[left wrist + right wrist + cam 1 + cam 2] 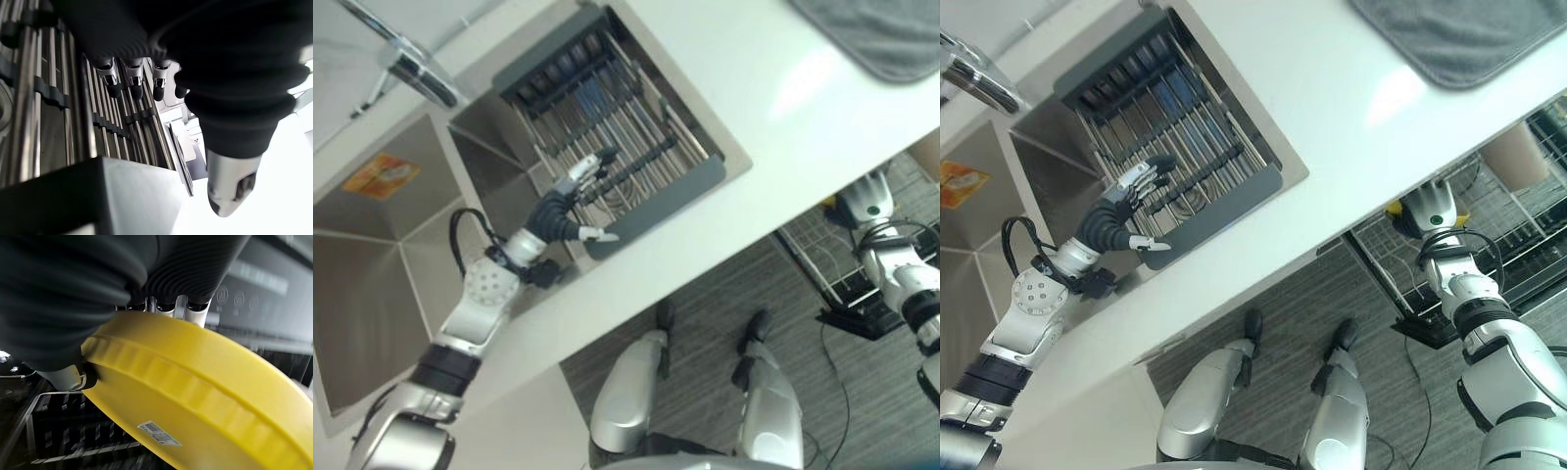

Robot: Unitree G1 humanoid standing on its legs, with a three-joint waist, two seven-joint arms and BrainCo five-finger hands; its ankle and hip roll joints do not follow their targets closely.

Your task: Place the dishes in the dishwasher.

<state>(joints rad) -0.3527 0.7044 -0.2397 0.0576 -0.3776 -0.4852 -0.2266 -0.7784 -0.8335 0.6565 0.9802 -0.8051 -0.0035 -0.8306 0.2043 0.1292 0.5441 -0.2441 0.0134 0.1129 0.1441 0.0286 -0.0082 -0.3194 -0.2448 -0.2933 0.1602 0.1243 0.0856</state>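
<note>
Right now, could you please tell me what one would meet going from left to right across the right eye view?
Orange sticker in the sink → left hand → drying rack → white countertop → right hand, reaching under the counter at the dishwasher rack.

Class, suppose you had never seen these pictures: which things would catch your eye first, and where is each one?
The bright yellow plate stands out most: the right hand pinches it above a wire dishwasher rack below the counter's edge. Next comes the left hand, its fingers relaxed over the metal drying rack set in the sink. A grey mat lies on the white counter at the far corner.
</note>
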